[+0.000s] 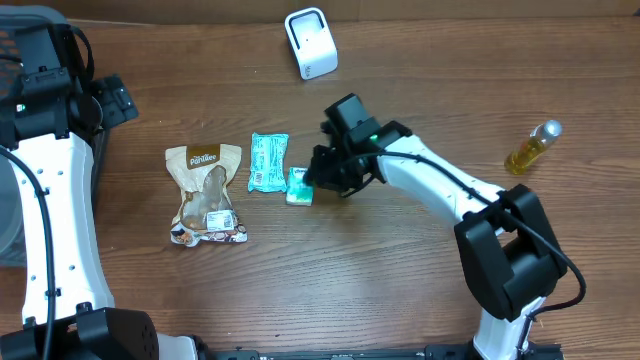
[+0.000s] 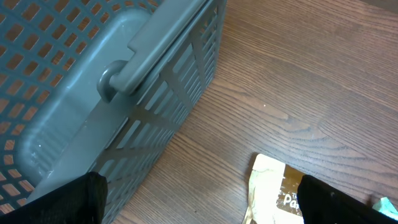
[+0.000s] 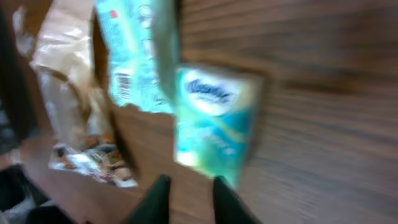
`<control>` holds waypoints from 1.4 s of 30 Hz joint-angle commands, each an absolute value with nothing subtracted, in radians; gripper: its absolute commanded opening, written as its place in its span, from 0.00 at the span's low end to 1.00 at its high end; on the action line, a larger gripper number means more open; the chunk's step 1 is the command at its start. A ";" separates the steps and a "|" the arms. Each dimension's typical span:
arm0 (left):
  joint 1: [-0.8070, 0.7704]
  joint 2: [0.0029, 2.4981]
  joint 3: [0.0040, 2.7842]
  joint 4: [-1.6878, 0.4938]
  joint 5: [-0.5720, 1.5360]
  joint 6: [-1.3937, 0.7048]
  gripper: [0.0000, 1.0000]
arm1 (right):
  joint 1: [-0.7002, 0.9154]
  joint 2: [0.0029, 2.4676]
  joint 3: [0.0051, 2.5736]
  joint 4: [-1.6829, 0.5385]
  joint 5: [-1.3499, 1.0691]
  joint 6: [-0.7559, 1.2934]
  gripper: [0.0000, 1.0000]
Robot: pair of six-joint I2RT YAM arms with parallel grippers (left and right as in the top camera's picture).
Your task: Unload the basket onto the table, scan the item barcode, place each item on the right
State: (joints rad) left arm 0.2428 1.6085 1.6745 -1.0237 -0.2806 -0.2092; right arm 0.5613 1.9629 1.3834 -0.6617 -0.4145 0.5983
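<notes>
Lit brightly and evenly from above in the overhead view, with short, soft shadows under the right gripper [image 1: 316, 180] and along the edges of the snack pouch [image 1: 205, 195] to its left. Sharp there except for the slightly blurred right gripper, wood grain crisp. Slightly washed out on the white scanner [image 1: 311, 42] beyond the gripper. Crisp too in the left wrist view across the table [image 2: 298, 93] and grey basket [image 2: 74, 74], yet soft and dark at the left gripper [image 2: 202, 202], on its own fingers [image 2: 68, 199] in the bottom corners. Smeared heavily in the right wrist view: blurred over the tissue pack [image 3: 214, 121] just ahead of the fingertips [image 3: 157, 199], over the teal packet [image 3: 134, 56] beyond it, and streaked along the grain.
</notes>
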 commanded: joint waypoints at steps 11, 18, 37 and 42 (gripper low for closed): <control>0.249 1.608 1.686 -1.021 -0.280 -0.206 1.00 | 0.572 2.011 1.379 -0.647 -0.368 0.598 0.37; 0.249 1.608 1.686 -1.021 -0.280 -0.206 1.00 | 0.576 2.090 1.379 -0.607 -0.398 0.599 0.34; 0.249 1.608 1.686 -1.021 -0.280 -0.206 1.00 | 0.591 2.106 1.379 -0.573 -0.314 0.599 0.27; 0.249 1.608 1.686 -1.021 -0.280 -0.206 1.00 | 0.608 2.106 1.379 -0.573 -0.270 0.599 0.04</control>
State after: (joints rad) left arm 0.2428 1.6085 1.6745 -1.0241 -0.2806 -0.2092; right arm 0.5961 2.0968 1.3846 -0.5667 -0.3393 0.6064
